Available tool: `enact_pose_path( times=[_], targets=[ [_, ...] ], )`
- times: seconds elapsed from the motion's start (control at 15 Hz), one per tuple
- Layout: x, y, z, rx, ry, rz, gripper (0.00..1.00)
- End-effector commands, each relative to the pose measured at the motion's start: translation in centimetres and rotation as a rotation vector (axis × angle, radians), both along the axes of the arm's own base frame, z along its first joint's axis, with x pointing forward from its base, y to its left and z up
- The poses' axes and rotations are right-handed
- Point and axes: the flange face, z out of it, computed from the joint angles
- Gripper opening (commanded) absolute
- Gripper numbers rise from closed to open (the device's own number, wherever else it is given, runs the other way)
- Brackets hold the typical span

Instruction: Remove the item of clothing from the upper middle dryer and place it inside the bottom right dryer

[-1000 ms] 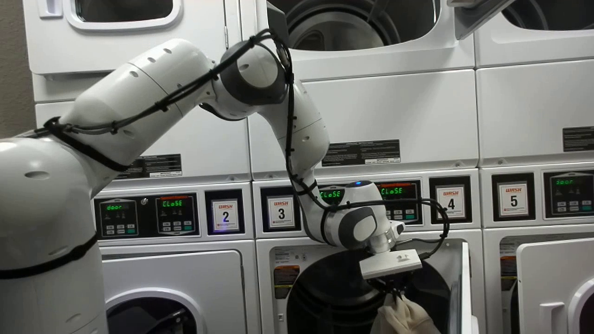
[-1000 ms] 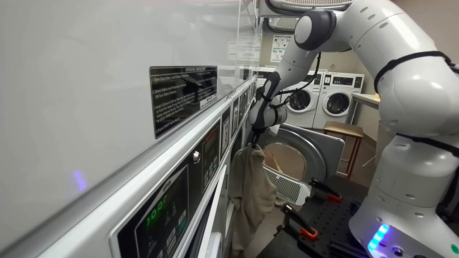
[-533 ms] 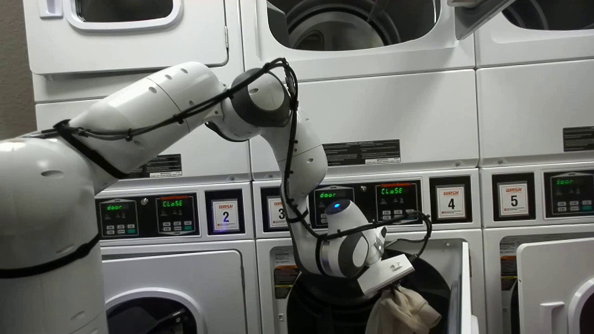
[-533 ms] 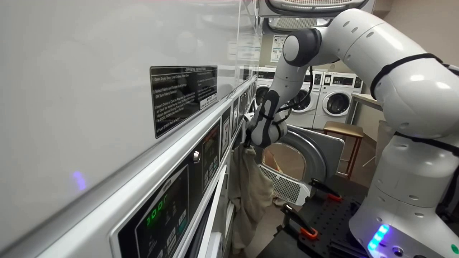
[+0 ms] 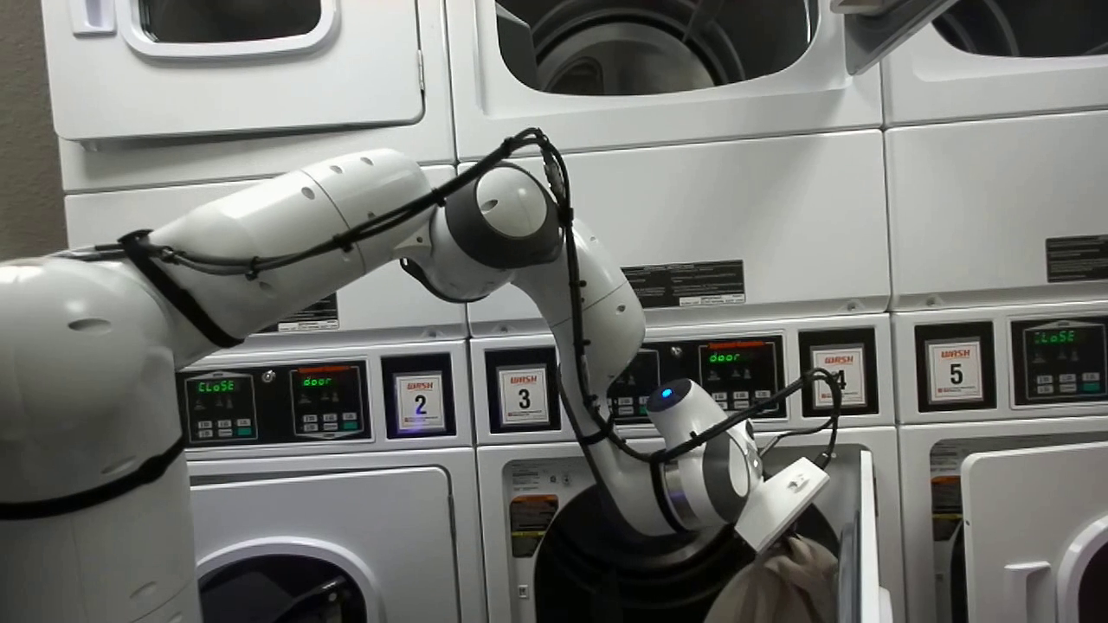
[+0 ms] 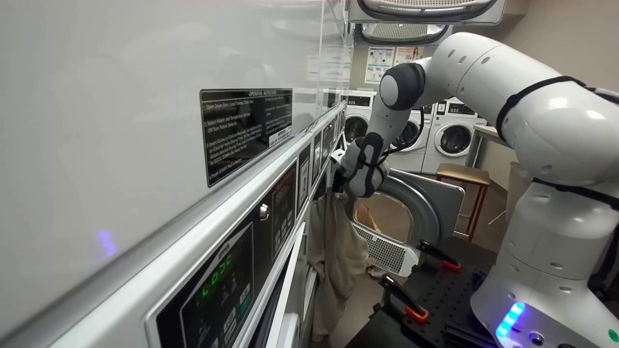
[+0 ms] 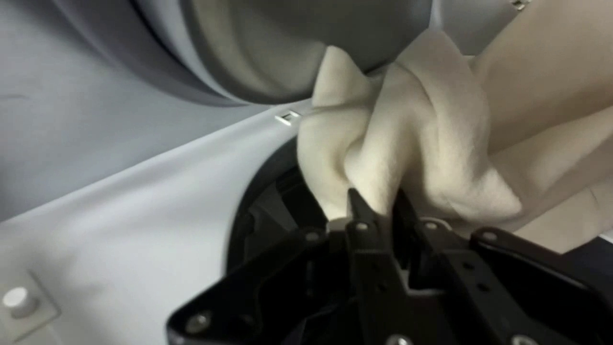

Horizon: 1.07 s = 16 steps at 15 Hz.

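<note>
Gripper (image 7: 378,206): jaws nearly together in the wrist view, a bunched fold of the beige garment (image 7: 431,124) pinched between them.
Garment: thick creases at the jaws, the rest hanging loose in an exterior view, in front of the lower dryer (image 5: 490,536); whether any of it lies past the rim cannot be told.
Lower dryer: dark round opening uncovered, partly hidden by the arm (image 5: 511,208) and garment, under number plates 3 (image 5: 524,398) and 4 (image 5: 853,359).
Dryer door (image 6: 433,208): standing open near the garment; whether they touch is unclear.
Arm: bent at the elbow, reaching down to the opening, black cables (image 5: 381,223) strapped along it.
Board (image 6: 440,295): black, dotted with holes, orange-tipped clamps (image 6: 401,294) at its side.
Control panel (image 5: 740,372): "door" in green letters, between plates 3 and 4.
Upper middle dryer (image 5: 692,112): opening uncovered, curved metal drum in sight, its door (image 5: 900,35) standing open.
Stool (image 6: 463,174): tan seat, reddish legs, past the lower door.
Washers (image 6: 454,140): white, round-doored, in a row at the far end.
</note>
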Motion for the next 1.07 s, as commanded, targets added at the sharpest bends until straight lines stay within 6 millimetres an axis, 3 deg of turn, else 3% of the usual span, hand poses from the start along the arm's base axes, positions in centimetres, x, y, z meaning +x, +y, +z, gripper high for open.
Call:
enact_pose_path(
  times=[0.0, 0.2, 0.33, 0.47, 0.8, 1.0],
  targets=[
    [3.9, -0.8, 1.3, -0.086, -0.069, 0.101, 0.48],
    [5.7, -3.1, 3.9, -0.113, -0.155, 0.105, 0.70],
    [4.8, -3.1, 5.3, -0.045, -0.169, 0.034, 0.86],
    [2.0, -2.3, 6.5, 0.001, -0.123, -0.019, 0.99],
    [-0.4, 0.0, 9.7, 0.082, 0.088, -0.108, 1.00],
    [-2.3, 1.4, 13.0, 0.134, 0.222, -0.162, 1.00]
  ],
)
